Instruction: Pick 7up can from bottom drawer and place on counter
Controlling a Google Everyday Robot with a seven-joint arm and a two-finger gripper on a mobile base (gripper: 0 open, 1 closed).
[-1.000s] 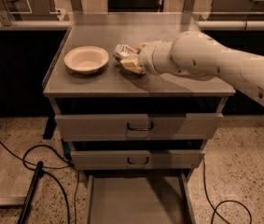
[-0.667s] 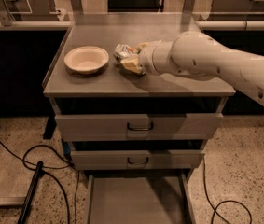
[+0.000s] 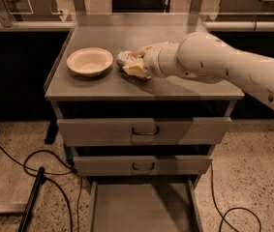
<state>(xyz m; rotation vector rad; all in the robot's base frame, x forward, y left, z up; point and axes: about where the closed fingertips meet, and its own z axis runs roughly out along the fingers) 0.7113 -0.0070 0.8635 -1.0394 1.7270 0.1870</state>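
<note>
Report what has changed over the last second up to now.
The gripper has opened around the can. The arm's tool stays at the small dented silver-white can on the flat grey metal counter, beside the round cream bowl. The shallow grey bottom drawer stays pulled out, and the two upper drawers stay closed.

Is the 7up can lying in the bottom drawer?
No, the 7up can is on the counter, at the gripper, beside the white bowl.

End effector at can on counter
</note>
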